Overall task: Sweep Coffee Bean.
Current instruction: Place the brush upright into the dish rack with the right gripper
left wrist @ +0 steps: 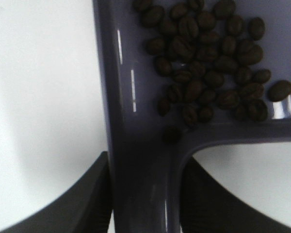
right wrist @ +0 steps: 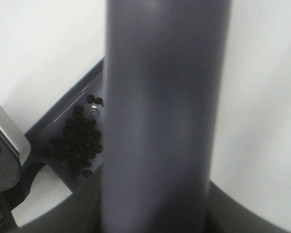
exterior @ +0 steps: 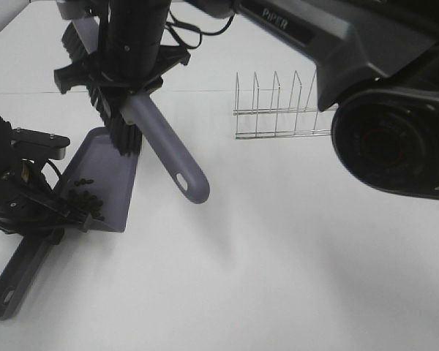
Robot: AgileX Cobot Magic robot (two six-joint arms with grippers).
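The dustpan (exterior: 106,174) was seen lying flat on the white table (exterior: 293,263), its open lip turned away from the left gripper (exterior: 50,228) and toward the brush (exterior: 168,157). This was judged to be so that anything pushed by the bristles (exterior: 121,139) would run into it. In the left wrist view the left gripper (left wrist: 145,211) was shown clenched on the dustpan's handle, one dark finger pressed against each side. The hold was probably meant to stop the pan from sliding under the brush's push. The coffee beans (exterior: 84,203) were found inside the pan, heaped against its back wall just beside the handle. The same heap (left wrist: 208,63) was seen close up there, with one bean lying at the junction of wall and handle. The brush was grasped at its handle by the right gripper (right wrist: 160,216), whose jaws were closed on it. It was tilted so that the bristles were over the pan's mouth while the handle's free end slanted off to the right. Whether the bristles were touching the pan could not be told. From the right wrist view the beans (right wrist: 80,141) were glimpsed past the handle. No loose bean could be made out on the table, so the sweeping was judged to be at or near its end. A wire rack (exterior: 278,113) was left standing well apart at the back, outside the work.
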